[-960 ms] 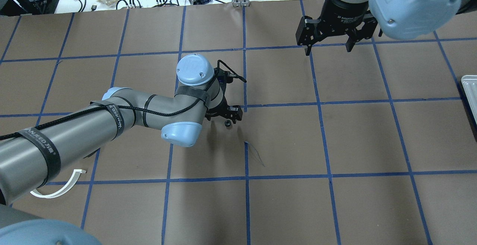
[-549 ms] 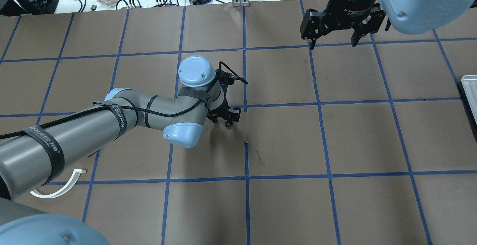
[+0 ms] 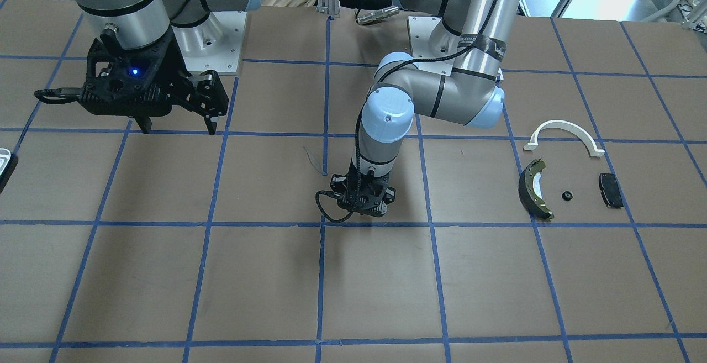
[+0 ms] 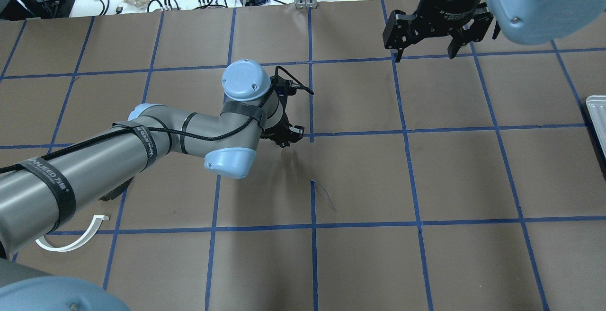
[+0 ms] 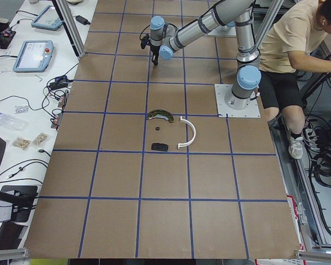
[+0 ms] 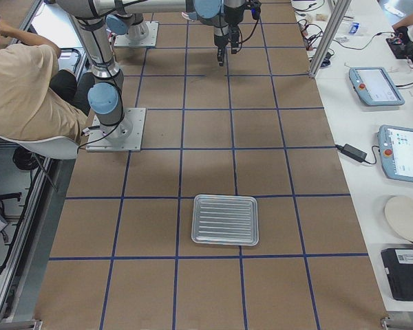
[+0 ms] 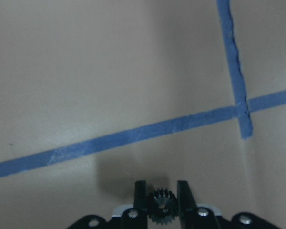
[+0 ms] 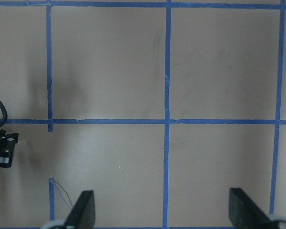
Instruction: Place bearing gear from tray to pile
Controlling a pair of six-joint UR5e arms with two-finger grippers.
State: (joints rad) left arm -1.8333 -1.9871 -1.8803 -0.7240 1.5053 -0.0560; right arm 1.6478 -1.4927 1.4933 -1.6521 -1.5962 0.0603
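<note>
My left gripper (image 7: 162, 191) is shut on a small black bearing gear (image 7: 162, 206), held just above the brown table near a blue tape crossing. It shows mid-table in the overhead view (image 4: 285, 141). The pile lies on my left side: a white half-ring bracket (image 3: 563, 132), a dark brake shoe with an olive rim (image 3: 532, 189), a small black pad (image 3: 610, 190) and a small black round part (image 3: 566, 195). In the overhead view only the bracket (image 4: 75, 242) and an edge of the brake shoe show; my left arm hides the rest. My right gripper (image 4: 428, 54) is open and empty at the far right.
A ribbed metal tray (image 6: 226, 219) lies at the table's right end, with nothing on it, and shows at the overhead view's right edge (image 4: 596, 110). A person (image 5: 298, 49) sits beside the robot base. Cables and tablets lie on the white bench (image 5: 33, 55) beyond the far edge.
The gear lay on the table under my open left gripper; the gripper has just shut on it. My right gripper drifted slightly right and farther away.
</note>
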